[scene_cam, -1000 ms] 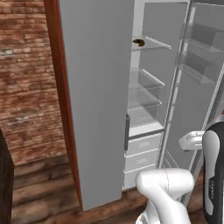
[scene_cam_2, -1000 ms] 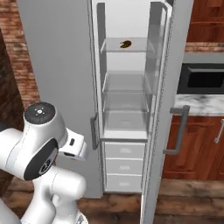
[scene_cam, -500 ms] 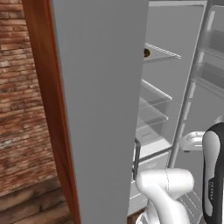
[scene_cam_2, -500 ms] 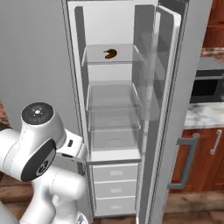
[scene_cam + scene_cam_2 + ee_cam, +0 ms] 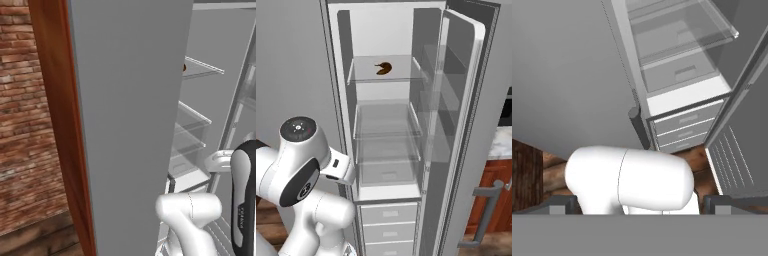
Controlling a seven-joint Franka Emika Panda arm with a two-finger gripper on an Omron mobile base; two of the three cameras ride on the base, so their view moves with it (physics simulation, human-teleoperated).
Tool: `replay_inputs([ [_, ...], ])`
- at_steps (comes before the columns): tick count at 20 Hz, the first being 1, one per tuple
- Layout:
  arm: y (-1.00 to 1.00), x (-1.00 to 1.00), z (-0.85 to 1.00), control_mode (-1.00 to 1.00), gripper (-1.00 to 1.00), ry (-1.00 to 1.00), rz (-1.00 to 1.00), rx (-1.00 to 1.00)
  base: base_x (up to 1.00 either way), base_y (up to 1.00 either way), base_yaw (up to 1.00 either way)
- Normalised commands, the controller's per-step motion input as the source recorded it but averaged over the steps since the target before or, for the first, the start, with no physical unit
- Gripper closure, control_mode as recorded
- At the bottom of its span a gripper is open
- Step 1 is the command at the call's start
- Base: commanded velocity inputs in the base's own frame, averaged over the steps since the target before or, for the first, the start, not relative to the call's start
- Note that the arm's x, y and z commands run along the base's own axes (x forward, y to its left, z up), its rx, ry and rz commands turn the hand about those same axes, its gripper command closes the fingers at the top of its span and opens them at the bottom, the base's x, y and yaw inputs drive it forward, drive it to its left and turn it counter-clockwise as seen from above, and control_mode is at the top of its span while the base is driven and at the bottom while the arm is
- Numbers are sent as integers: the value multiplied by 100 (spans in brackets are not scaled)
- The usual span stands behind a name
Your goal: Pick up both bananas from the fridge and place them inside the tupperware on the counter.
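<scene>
Close in front of the base, your two-finger gripper (image 5: 634, 206) hangs low with its dark tips spread as wide as they go and nothing between them, looking down at the translucent drawers (image 5: 684, 129) and the wooden floor (image 5: 549, 172). Beyond it stands the tall grey fridge (image 5: 406, 130) with its right door (image 5: 466, 125) swung open. Up on the top clear glass shelf (image 5: 383, 75) lies one small curved banana (image 5: 384, 68), brown all over, toward the back and well apart from your gripper. I would judge it light, soft and easily bruised, its skin a little slick, so take it across the thick middle of the curve with a gentle squeeze. The right base view gives you the whole shelf and the fruit plainly; in the left base view the fridge's closed grey left door (image 5: 130, 125) blocks most of the inside, leaving a dark sliver at the shelf's edge (image 5: 183, 66) that is probably the banana. Whether a second one lies there I cannot tell.
</scene>
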Motion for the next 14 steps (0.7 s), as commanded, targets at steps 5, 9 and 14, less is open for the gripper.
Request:
replay_inputs([
  [5, 0, 0, 0, 100, -100, 0, 0, 0, 30, -12, 0],
  [9, 0, 0, 0, 100, -100, 0, 0, 0, 30, -24, 0],
  [14, 0, 0, 0, 100, -100, 0, 0, 0, 37, -32, 0],
])
